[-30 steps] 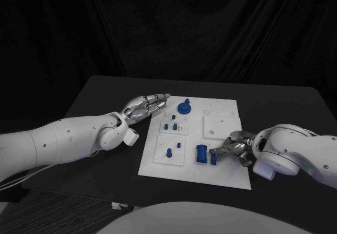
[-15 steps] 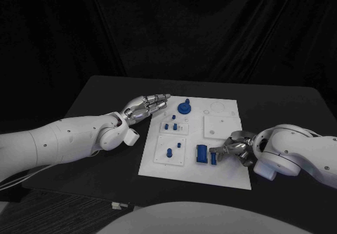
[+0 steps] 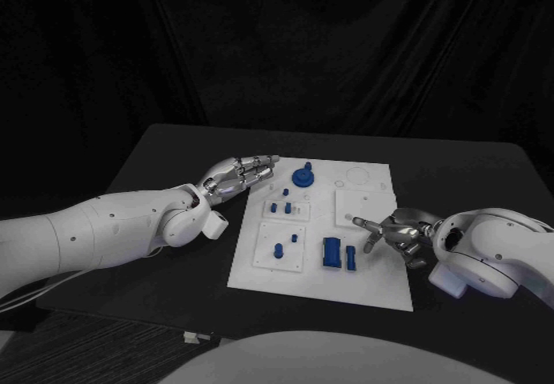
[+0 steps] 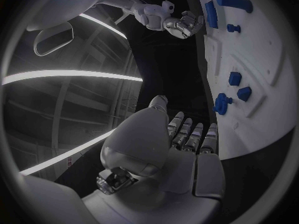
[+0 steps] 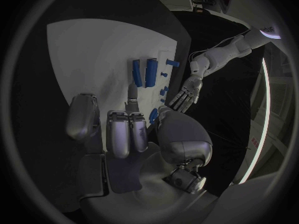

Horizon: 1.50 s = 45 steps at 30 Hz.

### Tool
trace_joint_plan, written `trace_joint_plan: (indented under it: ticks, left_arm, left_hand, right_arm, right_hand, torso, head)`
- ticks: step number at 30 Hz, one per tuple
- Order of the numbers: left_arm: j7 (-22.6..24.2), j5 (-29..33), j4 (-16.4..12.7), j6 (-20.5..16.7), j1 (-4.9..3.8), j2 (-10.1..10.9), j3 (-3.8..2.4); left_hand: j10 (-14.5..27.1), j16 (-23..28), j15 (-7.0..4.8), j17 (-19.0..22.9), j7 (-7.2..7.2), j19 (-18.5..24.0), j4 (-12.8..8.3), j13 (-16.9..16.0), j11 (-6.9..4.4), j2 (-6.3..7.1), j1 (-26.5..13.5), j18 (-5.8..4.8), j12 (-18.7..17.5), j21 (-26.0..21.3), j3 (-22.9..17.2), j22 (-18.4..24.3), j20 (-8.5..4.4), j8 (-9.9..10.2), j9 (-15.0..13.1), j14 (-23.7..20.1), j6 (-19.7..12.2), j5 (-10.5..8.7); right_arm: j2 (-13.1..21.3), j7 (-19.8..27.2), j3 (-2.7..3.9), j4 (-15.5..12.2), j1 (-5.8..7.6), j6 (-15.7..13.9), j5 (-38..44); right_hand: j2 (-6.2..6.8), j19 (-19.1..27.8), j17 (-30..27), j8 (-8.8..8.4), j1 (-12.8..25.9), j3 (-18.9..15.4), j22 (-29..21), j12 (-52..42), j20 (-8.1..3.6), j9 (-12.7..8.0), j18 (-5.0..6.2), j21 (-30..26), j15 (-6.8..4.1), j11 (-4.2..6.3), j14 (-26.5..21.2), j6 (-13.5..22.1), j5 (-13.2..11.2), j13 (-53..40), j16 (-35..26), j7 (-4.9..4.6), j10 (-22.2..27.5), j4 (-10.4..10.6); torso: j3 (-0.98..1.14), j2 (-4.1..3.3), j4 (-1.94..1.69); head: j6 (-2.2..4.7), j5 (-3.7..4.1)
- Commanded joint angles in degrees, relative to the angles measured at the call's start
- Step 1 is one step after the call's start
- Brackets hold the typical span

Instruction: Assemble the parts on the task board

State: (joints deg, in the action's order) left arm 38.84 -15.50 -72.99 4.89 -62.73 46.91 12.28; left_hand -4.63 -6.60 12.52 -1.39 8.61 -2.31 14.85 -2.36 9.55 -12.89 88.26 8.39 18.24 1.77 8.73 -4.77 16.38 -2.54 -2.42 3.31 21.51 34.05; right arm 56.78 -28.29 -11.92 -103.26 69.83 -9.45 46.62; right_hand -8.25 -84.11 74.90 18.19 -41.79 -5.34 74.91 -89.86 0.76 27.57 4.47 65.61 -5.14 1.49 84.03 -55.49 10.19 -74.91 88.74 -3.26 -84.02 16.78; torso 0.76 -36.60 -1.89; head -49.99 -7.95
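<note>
The white task board [image 3: 370, 280] lies mid-table with several blue parts on it. A large blue block [image 3: 331, 253] and a slim blue piece [image 3: 350, 256] lie side by side near its front. A round blue knob [image 3: 303, 176] stands at the far edge, with small pegs [image 3: 281, 208] between. My right hand [image 3: 392, 232] hovers over the board's right side, just right of the slim piece, fingers mostly curled and holding nothing. My left hand [image 3: 240, 172] rests flat at the board's far left edge, fingers extended, empty. In the right wrist view the block and slim piece [image 5: 143, 72] lie beyond my fingertips [image 5: 131, 92].
Raised white panels [image 3: 365, 206] sit on both sides of the board. In the left wrist view the knob [image 4: 221, 103] stands close to my left hand's fingertips [image 4: 193, 129]. The black table [image 3: 462, 176] stretches around the board; dark curtains hang behind.
My right hand has drawn back to the right and up from the slim blue piece. The piece stays beside the block. The left hand has not moved.
</note>
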Motion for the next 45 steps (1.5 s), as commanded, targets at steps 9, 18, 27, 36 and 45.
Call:
trace_joint_plan:
  ticks: [9, 18, 27, 36, 45]
  left_arm:
    - [8.19, 0.07, -0.08, 0.41, 0.08, -0.15, -0.06]
    - [8.16, 0.07, -0.09, 0.46, 0.09, -0.13, -0.06]
    - [7.99, 0.07, -0.07, 0.51, 0.10, -0.08, -0.06]
    - [7.85, 0.07, 0.05, 0.59, 0.11, -0.09, -0.06]
    - [7.71, 0.07, -0.01, 0.70, 0.12, 0.03, -0.06]
  left_hand:
    - [-0.37, -0.41, 0.00, -0.10, -0.02, -0.29, -0.05, -0.07, 0.13, 0.02, 0.46, -0.33, 0.45, 0.33, -0.45, -0.09, 0.22, -0.39, -0.11, 0.42, 0.67, 0.34]
    - [-0.37, -0.41, 0.00, -0.10, -0.02, -0.29, -0.05, -0.07, 0.13, 0.02, 0.46, -0.33, 0.45, 0.33, -0.45, -0.09, 0.22, -0.39, -0.11, 0.42, 0.67, 0.34]
    - [-0.46, -0.45, -0.03, -0.10, 0.08, -0.28, -0.03, -0.08, 0.26, 0.03, 0.50, -0.29, 0.55, 0.32, -0.58, -0.03, 0.22, -0.41, -0.11, 0.45, 0.70, 0.38]
    - [-0.46, -0.45, -0.03, -0.10, 0.08, -0.28, -0.03, -0.08, 0.26, 0.03, 0.50, -0.29, 0.55, 0.32, -0.58, -0.03, 0.22, -0.41, -0.11, 0.45, 0.70, 0.38]
    - [-0.48, -0.46, -0.03, -0.10, 0.07, -0.29, -0.01, -0.07, 0.38, 0.04, 0.51, -0.28, 0.56, 0.33, -0.65, -0.04, 0.23, -0.40, -0.10, 0.47, 0.67, 0.38]
  right_arm:
    - [0.66, 7.44, -0.01, -0.89, -0.21, -4.29, 0.53]
    - [-0.44, 6.58, -0.01, -0.13, -0.67, -2.63, 0.57]
    - [-0.86, 4.63, -0.02, 0.09, -0.80, -1.02, 0.63]
    - [-1.48, 3.52, -0.02, 0.35, -1.15, 0.22, 0.67]
    - [-1.86, 1.78, -0.02, 0.58, -1.80, 1.88, 0.91]
  right_hand:
    - [-3.13, 0.21, 12.36, -8.23, -0.60, -6.96, 9.06, -0.14, 1.99, -8.72, 0.07, 0.82, 1.89, -2.12, 5.44, 1.51, -4.04, -15.09, 0.37, -2.10, -5.98, -0.06]
    - [-3.76, 0.27, 12.27, -9.38, -1.20, -8.32, 9.03, -0.14, 2.26, -10.38, 0.09, 0.81, 2.20, -2.47, 5.42, 1.88, -4.25, -15.09, 0.35, -2.45, -5.98, -0.09]
    - [-3.79, 0.33, 12.18, -9.31, -1.68, -9.08, 8.99, -0.14, 2.35, -10.86, 0.13, 0.71, 2.22, -2.45, 5.40, 1.04, -4.30, -15.09, 0.33, -2.38, -5.98, -0.11]
    - [-3.93, 0.39, 12.07, -9.61, -2.06, -9.51, 8.94, -0.14, 2.37, -11.30, 0.18, 0.55, 2.23, -2.48, 5.38, 1.15, -4.06, -15.09, 0.30, -2.44, -5.98, -0.13]
    - [-4.28, 0.46, 11.89, -9.92, -2.72, -9.93, 8.88, -0.14, 2.42, -11.84, 0.22, 0.35, 2.28, -2.54, 5.34, 1.19, -3.56, -15.09, 0.24, -2.51, -5.98, -0.16]
  torso:
    - [-0.01, 0.04, 0.05]
    - [0.00, -0.06, -0.02]
    - [-0.01, -0.02, -0.03]
    - [0.00, 0.00, -0.01]
    - [-0.01, 0.00, 0.00]
  head:
    - [-0.01, 0.07]
    - [-0.01, 0.02]
    - [-0.01, 0.09]
    - [-0.01, 0.08]
    - [-0.01, -0.08]
